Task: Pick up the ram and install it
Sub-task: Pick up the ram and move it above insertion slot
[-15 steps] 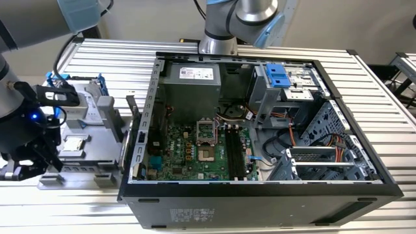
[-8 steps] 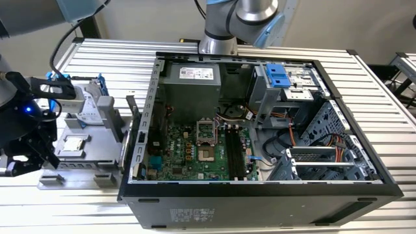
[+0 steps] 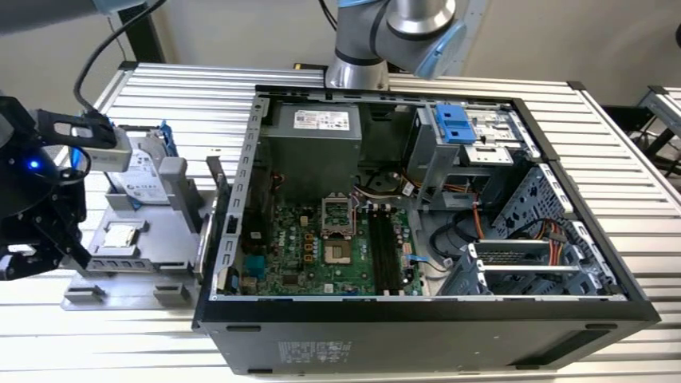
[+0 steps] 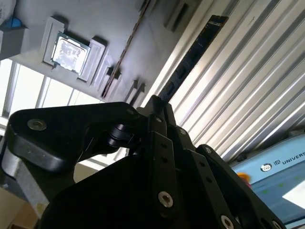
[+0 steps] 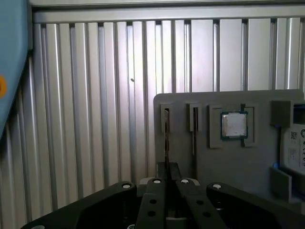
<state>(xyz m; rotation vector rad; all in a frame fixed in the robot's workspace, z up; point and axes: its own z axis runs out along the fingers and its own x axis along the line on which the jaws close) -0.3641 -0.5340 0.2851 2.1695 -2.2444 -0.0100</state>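
The ram [image 4: 190,57] is a long, thin dark stick with chips that reaches out from my fingertips over the ribbed aluminium table. In the first wrist view the ram [image 5: 166,143] shows edge-on, in line with a slot of the grey fixture [image 5: 228,167]. My gripper [image 4: 155,102] is shut on its near end, with the black fingers [image 5: 157,191] pressed together. In the exterior view the gripper [image 3: 43,239] hangs at the far left, beside the fixture [image 3: 149,271]. I cannot tell whether the ram's lower edge still touches the fixture.
The fixture holds a square silver processor [image 3: 120,234] and a hard drive in a blue frame [image 3: 143,171]. To the exterior view's right lies the open computer case [image 3: 426,327], with the motherboard [image 3: 309,247] and its long memory slots [image 3: 385,247]. The arm's base [image 3: 362,56] stands behind the case.
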